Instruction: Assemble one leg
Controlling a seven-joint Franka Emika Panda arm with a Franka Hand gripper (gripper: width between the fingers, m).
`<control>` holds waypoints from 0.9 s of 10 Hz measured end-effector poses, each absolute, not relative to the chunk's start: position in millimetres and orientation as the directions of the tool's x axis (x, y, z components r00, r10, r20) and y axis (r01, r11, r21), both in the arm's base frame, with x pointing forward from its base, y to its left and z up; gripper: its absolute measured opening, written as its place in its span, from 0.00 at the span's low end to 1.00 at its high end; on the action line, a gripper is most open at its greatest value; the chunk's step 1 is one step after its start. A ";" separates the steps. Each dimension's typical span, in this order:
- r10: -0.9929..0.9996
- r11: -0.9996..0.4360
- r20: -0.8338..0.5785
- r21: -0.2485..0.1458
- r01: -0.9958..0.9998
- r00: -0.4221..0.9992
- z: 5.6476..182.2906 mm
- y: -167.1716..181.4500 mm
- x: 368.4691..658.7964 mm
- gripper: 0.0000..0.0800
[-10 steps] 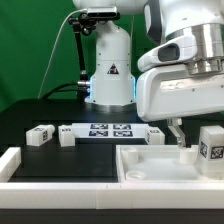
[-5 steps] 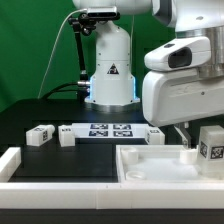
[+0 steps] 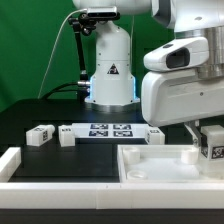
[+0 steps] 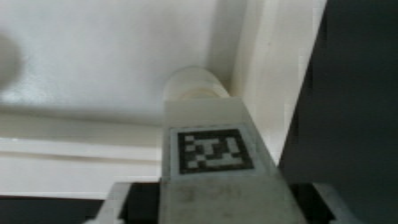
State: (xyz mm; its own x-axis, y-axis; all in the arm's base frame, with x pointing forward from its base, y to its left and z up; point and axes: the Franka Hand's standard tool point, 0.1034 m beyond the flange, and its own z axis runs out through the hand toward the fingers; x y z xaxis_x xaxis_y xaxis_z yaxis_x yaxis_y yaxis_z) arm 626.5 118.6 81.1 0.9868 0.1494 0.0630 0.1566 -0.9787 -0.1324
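Pincer [image 4: 215,204] is clamped on the leg [image 4: 210,115], tag up to the wrist camera, far tip pointing into a raised corner of the white tray [image 3: 150,165] at the exterior view's right, with a spare leg [image 3: 40,134] lying well apart beside the marker board [image 3: 105,130] on the black counter [image 3: 20,125].

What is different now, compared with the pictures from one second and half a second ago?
The end effector moved toward the exterior view's right and now straddles the leg standing in the tray-like part; it has closed on the leg. The leg tilted a little; the marker board and other legs stayed in place.
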 end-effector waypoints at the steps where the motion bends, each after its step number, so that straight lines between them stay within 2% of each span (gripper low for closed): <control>1: 0.150 -0.979 0.063 -0.132 0.157 0.987 81.0 118.2 626.4 0.37; 5: -0.241 -0.959 0.047 -0.167 -0.231 0.969 80.6 114.5 626.0 0.37; 8: -0.563 -0.811 -0.007 -0.183 -0.555 0.826 80.4 112.2 624.0 0.37; 9: -0.678 -0.717 -0.039 -0.186 -0.672 0.734 80.4 111.9 623.3 0.37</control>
